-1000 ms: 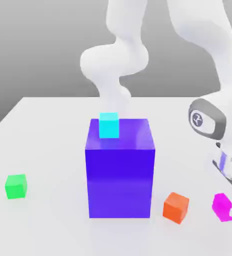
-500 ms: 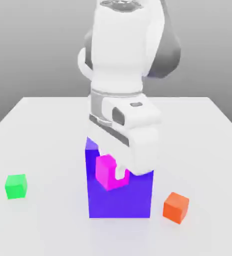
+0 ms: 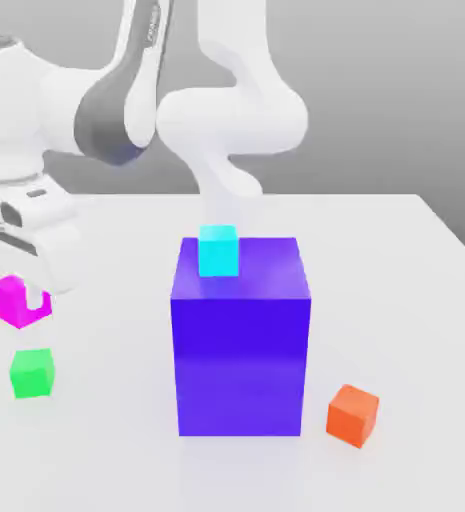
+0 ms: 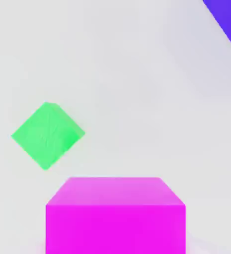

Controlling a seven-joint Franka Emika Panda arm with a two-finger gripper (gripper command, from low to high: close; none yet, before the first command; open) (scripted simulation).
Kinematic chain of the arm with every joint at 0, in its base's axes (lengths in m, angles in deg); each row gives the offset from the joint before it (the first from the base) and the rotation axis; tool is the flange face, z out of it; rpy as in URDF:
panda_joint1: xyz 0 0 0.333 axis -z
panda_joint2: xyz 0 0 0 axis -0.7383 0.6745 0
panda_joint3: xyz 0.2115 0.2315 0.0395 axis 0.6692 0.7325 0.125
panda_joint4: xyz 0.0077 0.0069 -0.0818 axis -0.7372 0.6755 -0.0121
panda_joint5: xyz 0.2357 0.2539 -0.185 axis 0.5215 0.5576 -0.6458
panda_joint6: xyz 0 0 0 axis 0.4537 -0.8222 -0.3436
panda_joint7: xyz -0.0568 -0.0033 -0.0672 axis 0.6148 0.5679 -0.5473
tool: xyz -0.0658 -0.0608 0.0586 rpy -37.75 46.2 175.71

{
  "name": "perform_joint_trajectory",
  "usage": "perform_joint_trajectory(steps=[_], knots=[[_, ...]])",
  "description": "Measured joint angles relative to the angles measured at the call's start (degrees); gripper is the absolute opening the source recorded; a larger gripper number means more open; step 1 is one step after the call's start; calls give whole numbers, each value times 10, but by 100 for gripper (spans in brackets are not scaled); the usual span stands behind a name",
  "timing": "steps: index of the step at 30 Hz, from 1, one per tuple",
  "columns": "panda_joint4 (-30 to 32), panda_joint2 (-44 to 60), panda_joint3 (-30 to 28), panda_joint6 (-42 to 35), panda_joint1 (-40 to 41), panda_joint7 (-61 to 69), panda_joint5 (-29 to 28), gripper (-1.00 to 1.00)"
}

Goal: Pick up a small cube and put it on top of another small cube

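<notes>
We're seeing the claw (image 3: 21, 305) clamping the magenta cube (image 3: 14, 300), hovering just above the green cube (image 3: 32, 373) on the exterior view's left.

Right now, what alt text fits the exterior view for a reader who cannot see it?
A white robot arm's pincer holds a magenta cube in the air above a green cube on a white table. A cyan cube tops a big blue block; an orange cube lies nearby.
</notes>
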Motion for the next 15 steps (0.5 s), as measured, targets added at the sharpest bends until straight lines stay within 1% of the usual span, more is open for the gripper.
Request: perform_joint_trajectory(steps=[2,3,5,6,8,9,15], knots=[[13,32,-33,30,-4,93,36,-100],[15,55,-35,47,-2,133,70,-100],[15,105,-13,81,7,208,157,-100],[14,129,18,98,31,239,199,-100],[14,130,18,98,31,240,199,-100],[14,130,18,98,30,240,199,100],[14,130,18,98,30,240,199,100]])
